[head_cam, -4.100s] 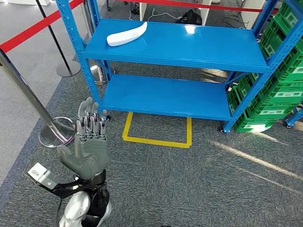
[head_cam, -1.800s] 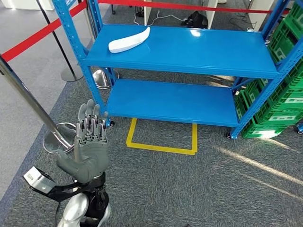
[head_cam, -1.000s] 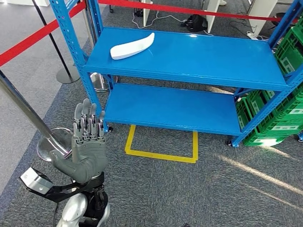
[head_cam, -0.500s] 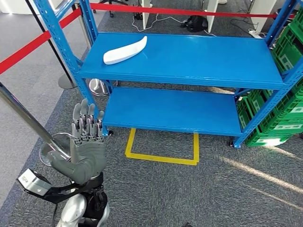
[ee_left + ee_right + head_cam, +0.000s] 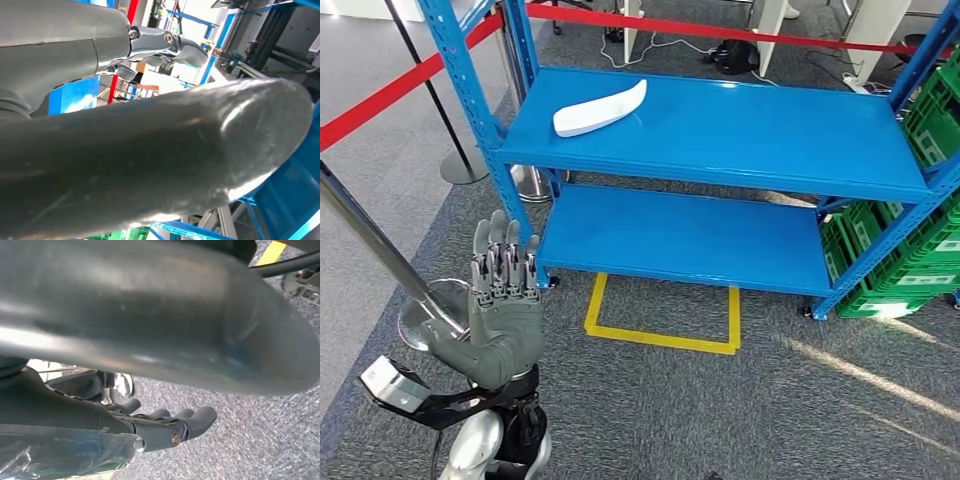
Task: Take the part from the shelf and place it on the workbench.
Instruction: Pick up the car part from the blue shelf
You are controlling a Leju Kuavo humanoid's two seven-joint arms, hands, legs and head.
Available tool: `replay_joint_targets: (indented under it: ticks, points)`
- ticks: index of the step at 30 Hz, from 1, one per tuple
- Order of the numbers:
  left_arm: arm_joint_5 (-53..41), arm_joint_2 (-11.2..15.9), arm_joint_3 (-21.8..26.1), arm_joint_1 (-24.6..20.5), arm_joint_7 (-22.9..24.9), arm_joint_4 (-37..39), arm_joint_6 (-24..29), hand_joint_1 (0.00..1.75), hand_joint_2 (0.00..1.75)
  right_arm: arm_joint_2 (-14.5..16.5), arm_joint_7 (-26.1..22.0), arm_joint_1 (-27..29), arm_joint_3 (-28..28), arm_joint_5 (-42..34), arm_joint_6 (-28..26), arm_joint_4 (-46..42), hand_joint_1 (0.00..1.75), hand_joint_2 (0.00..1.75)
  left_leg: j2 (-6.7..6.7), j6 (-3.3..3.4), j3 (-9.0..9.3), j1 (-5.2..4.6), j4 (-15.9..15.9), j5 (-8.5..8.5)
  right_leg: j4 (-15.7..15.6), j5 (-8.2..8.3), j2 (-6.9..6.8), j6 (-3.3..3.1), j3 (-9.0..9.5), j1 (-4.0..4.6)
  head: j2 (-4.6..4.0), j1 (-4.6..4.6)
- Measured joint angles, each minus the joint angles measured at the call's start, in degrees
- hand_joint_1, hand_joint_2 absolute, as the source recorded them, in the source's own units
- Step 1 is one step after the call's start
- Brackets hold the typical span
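Grey carpet runs under a blue metal shelf (image 5: 712, 135) with two levels, and a yellow taped square (image 5: 660, 315) on the floor just in front of it looks like a marker for where the robot should stand. Red barrier tape (image 5: 388, 85) on chrome posts closes off the left side, and green crates (image 5: 916, 240) are stacked beyond the shelf's right end.

The part (image 5: 599, 108) — a long, curved white piece — lies flat on the upper level, near its left rear corner, touching nothing else. Lying there on the open top level, it could be reached from above without ducking under anything.

The left hand (image 5: 503, 310) is raised in front of the robot, low on the left, upright with fingers held close together and with nothing in them. It is well short of the shelf and on the same side as the part, so I would judge it is being held ready for the reach. The right hand (image 5: 166, 427) hangs over the carpet in its own wrist view; its dark fingers lie side by side with nothing between them, but I cannot tell whether they count as spread or curled.

No grasp has begun yet — by my reading the robot must get closer to the shelf before that left hand can come down over the part.
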Motion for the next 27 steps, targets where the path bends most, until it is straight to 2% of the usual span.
replay_joint_targets:
  ticks: [2,3,4,5,6,8,9,13,14,15,17,18,19,20,21,22,23,24,25,27]
  points:
    - [0.0,0.01,-0.01,0.03,0.0,0.0,0.0,0.0,0.0,0.0,0.01,0.09,0.0,0.0,0.01,0.0,0.0,0.0,0.03,0.27,0.14,-0.09,0.01,-0.19,7.84,-3.18,-0.02,0.18,-4.14,-0.01,-0.01,0.11]
    - [0.0,0.01,-0.01,0.04,0.0,0.0,0.0,0.0,0.0,0.0,0.01,0.15,0.0,0.0,0.02,0.0,0.0,0.0,0.01,0.33,0.27,-0.12,0.02,-0.3,9.92,-3.38,-0.02,0.21,-5.44,-0.01,0.0,0.12]
    - [0.0,0.02,-0.01,0.06,0.0,0.0,0.0,0.0,0.0,0.0,0.01,0.2,0.0,0.0,0.02,0.0,0.0,0.0,-0.03,0.33,0.48,-0.13,0.03,-0.44,9.74,-2.39,-0.02,0.18,-5.66,-0.01,0.01,0.12]
    - [0.0,0.02,-0.01,0.07,0.0,0.0,0.0,0.0,0.0,0.0,0.01,0.21,0.0,0.0,0.02,0.0,0.0,0.0,-0.06,0.25,0.79,-0.11,0.03,-0.63,7.29,-0.4,-0.03,0.11,-4.73,-0.03,0.01,0.12]
    - [0.0,0.02,-0.02,0.07,0.0,0.0,0.0,0.0,0.0,0.0,-0.02,0.2,0.0,0.0,0.02,0.0,0.0,0.0,-0.09,0.08,1.16,-0.08,0.04,-0.87,3.27,2.07,-0.06,0.07,-2.97,-0.08,0.01,0.14]
    - [0.0,0.02,-0.02,0.06,0.0,-0.01,0.0,0.0,0.0,0.01,-0.13,0.12,0.0,-0.01,0.04,0.0,0.0,0.0,-0.14,-0.44,1.68,-0.26,0.1,-1.31,-3.71,5.09,0.0,-0.13,0.31,-0.09,0.0,0.18]
    - [0.0,0.01,-0.03,0.05,0.0,-0.01,0.0,0.0,0.0,0.01,-0.19,0.09,0.0,-0.01,0.05,0.0,0.0,0.0,-0.16,-0.72,1.78,-0.37,0.08,-1.41,-5.43,5.56,0.05,-0.33,1.11,-0.06,0.0,0.15]
    - [0.0,-0.04,-0.05,0.04,0.0,-0.1,-0.03,0.0,0.0,0.0,-0.25,0.17,-0.02,-0.01,0.06,0.0,0.0,0.0,-0.13,-1.99,1.84,-0.25,0.03,-1.92,-6.18,5.37,0.22,-1.91,1.48,0.05,0.0,-0.09]
    - [-0.01,-0.05,-0.06,0.03,0.0,-0.16,-0.04,0.0,0.0,0.0,-0.28,0.16,-0.02,0.01,0.05,0.0,0.0,0.0,-0.08,-2.29,1.22,-0.24,1.4,-2.78,-6.31,5.33,0.2,-2.27,1.67,-0.06,0.0,-0.22]
    - [-0.01,-0.04,-0.07,0.04,0.0,-0.21,-0.05,0.0,0.0,0.0,-0.3,0.12,-0.02,0.02,0.05,0.0,0.0,0.0,-0.02,-2.51,-0.16,-0.23,4.13,-4.14,-6.39,5.24,0.16,-2.56,1.85,-0.14,0.0,-0.35]
    - [0.0,0.03,-0.05,0.11,0.0,-0.24,-0.07,0.0,0.0,0.0,-0.32,0.09,-0.02,0.02,0.04,0.0,0.0,0.0,0.02,-2.76,-4.64,-0.22,12.01,-7.24,-6.39,4.98,0.09,-2.94,2.01,-0.1,0.0,-0.54]
    - [0.01,0.08,-0.03,0.16,0.0,-0.24,-0.07,0.0,0.0,0.0,-0.32,0.11,-0.02,0.02,0.04,0.0,0.0,0.0,0.02,-2.78,-6.62,-0.21,15.07,-7.88,-6.39,4.86,0.09,-3.02,2.12,-0.06,-0.01,-0.54]
    - [0.01,0.1,-0.02,0.19,0.0,-0.24,-0.07,0.0,0.0,0.0,-0.31,0.15,-0.02,0.02,0.04,0.0,0.0,0.0,0.02,-2.72,-7.67,-0.21,16.2,-7.38,-6.38,4.7,0.1,-3.05,2.29,-0.04,-0.01,-0.54]
    - [0.02,0.11,-0.01,0.2,0.0,-0.24,-0.07,0.0,0.0,0.0,-0.31,0.18,-0.02,0.02,0.05,0.0,0.0,0.0,0.03,-2.6,-7.5,-0.21,15.04,-5.71,-6.38,4.5,0.14,-3.01,2.58,-0.02,-0.01,-0.54]
    - [0.01,0.11,-0.01,0.2,0.0,-0.25,-0.07,0.0,0.0,0.0,-0.32,0.21,-0.02,0.02,0.05,0.0,0.0,0.0,0.04,-2.41,-6.31,-0.22,12.02,-3.31,-6.38,4.25,0.2,-2.93,2.97,-0.02,-0.01,-0.54]
    - [0.01,0.11,-0.01,0.19,0.0,-0.26,-0.07,0.0,0.0,0.0,-0.32,0.22,-0.02,0.02,0.06,0.0,0.0,0.0,0.09,-2.19,-4.6,-0.23,8.09,-0.97,-6.39,3.96,0.25,-2.78,3.35,0.0,0.0,-0.56]
    - [0.01,0.09,-0.01,0.16,0.0,-0.29,-0.07,0.0,0.0,0.0,-0.33,0.21,-0.02,0.02,0.06,0.0,0.0,0.0,0.13,-1.96,-2.86,-0.27,4.3,0.43,-6.34,3.59,0.33,-2.51,3.63,0.11,0.0,-0.57]
    - [0.01,0.07,-0.02,0.15,0.01,-0.32,-0.07,0.0,0.0,0.0,-0.33,0.19,-0.02,0.02,0.05,0.0,0.0,0.0,0.17,-1.76,-1.64,-0.32,1.69,1.02,-6.45,3.29,0.38,-2.2,3.74,0.22,0.0,-0.53]
    - [0.01,0.05,-0.03,0.15,0.01,-0.34,-0.07,0.0,0.0,0.0,-0.33,0.17,-0.02,0.02,0.05,0.0,0.0,0.0,0.15,-1.49,-0.98,-0.36,0.22,0.93,-6.5,3.23,0.39,-1.81,4.02,0.31,0.01,-0.53]
    - [0.03,0.03,-0.06,0.18,0.02,-0.36,-0.07,0.0,0.0,0.0,-0.33,0.15,-0.02,0.03,0.06,0.0,0.0,0.0,-0.01,-0.86,-0.48,-0.3,-0.44,0.46,-6.67,3.3,0.3,-1.06,4.45,0.37,0.01,-0.43]
